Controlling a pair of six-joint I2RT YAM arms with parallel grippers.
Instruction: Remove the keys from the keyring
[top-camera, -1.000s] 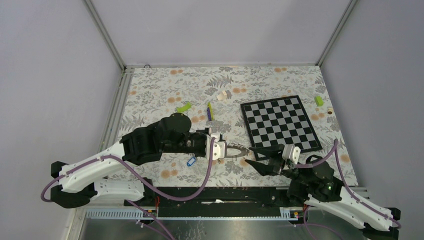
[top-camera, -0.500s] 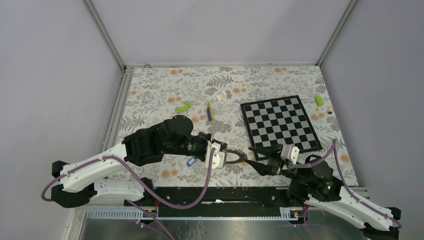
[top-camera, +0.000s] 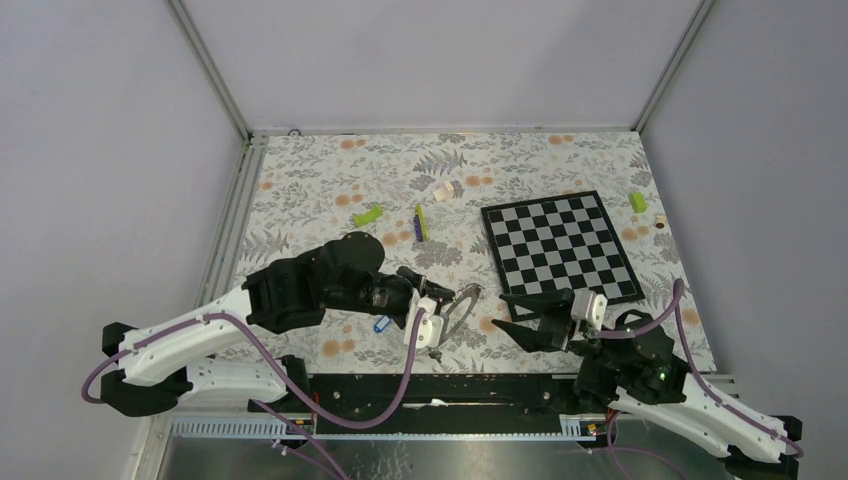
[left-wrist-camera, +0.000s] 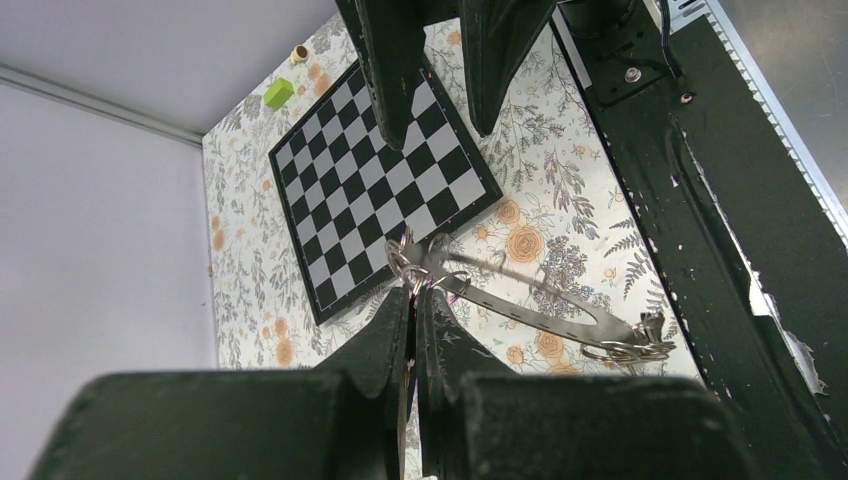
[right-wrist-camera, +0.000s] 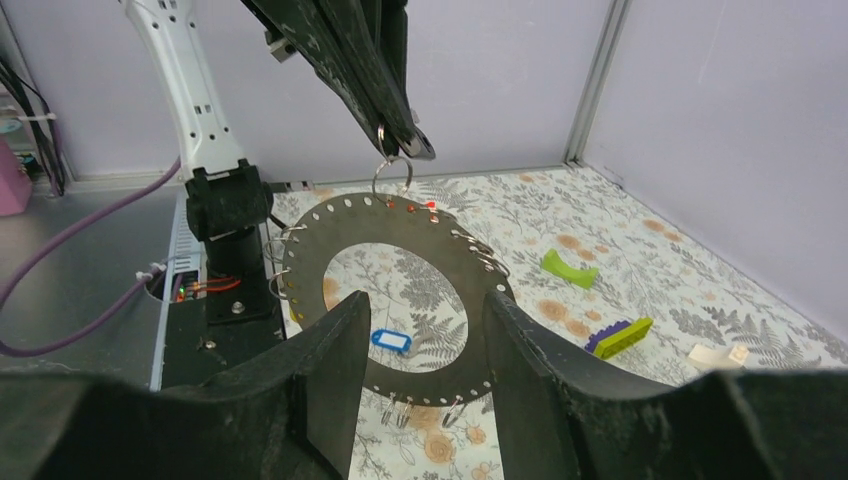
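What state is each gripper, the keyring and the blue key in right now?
Keyring: held up by one edge, tilted.
Left gripper: shut on a small wire loop of the keyring.
Right gripper: open, empty.
Blue key: lying on the table, off the keyring.

White-shelled arms (top-camera: 190, 338), black joints (top-camera: 300, 290), looping purple cables (top-camera: 682, 330)

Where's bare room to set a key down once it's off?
The checkerboard is bare; so is the mat at its far-left corner, between the left rail and the lime block. Crowded at the near edge: left pincer, keyring, blue key and right pincer bunch together.
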